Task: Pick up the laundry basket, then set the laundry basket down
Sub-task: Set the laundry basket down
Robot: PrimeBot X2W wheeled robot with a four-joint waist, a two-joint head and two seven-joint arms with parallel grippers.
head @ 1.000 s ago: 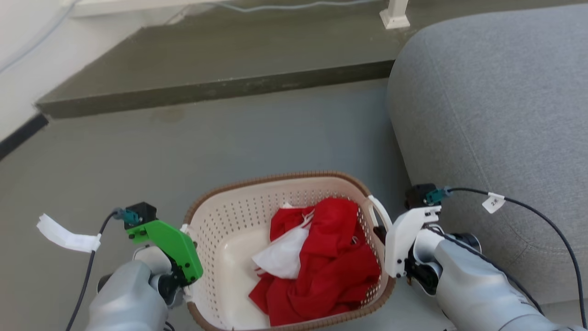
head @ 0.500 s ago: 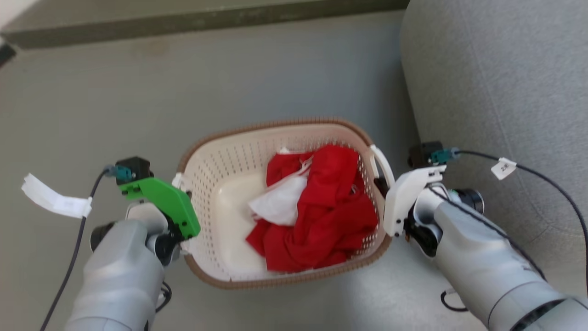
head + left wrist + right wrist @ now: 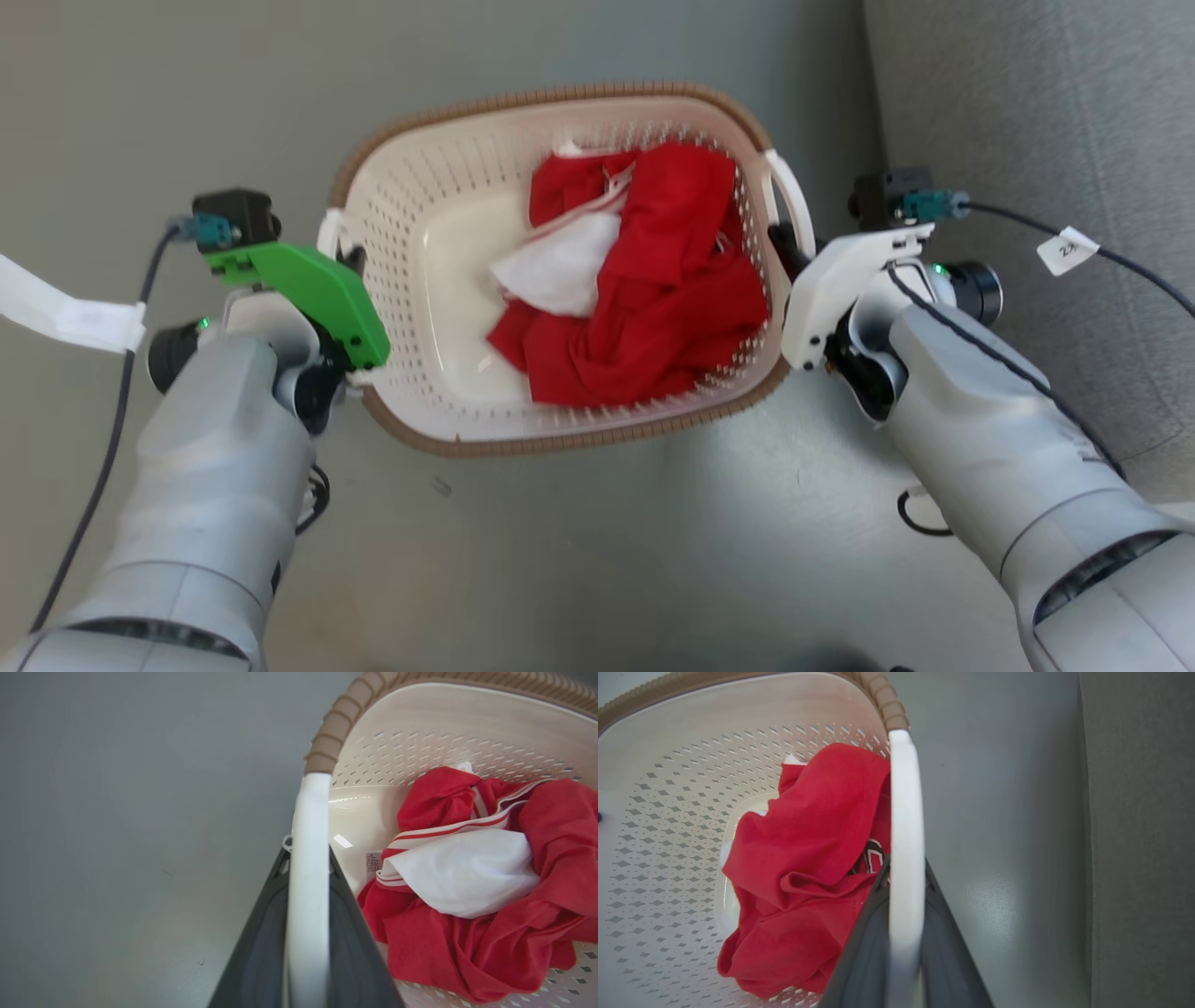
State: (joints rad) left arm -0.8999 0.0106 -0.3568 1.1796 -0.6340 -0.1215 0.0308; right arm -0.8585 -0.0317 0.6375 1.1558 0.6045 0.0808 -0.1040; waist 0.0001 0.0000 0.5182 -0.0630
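Camera dipped; left gripper (image 3: 307, 856), right gripper (image 3: 903, 865) clamp basket (image 3: 560, 444).

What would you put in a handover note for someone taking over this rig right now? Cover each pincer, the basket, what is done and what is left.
Left pincer: shut on the left handle.
Right pincer: shut on the right handle.
Laundry basket: between both arms over grey floor, beside the grey sofa, red and white cloth inside.
Done: both handles gripped; whether it is off the floor cannot be told.
Left: finish the lift if needed, then set it down and release.
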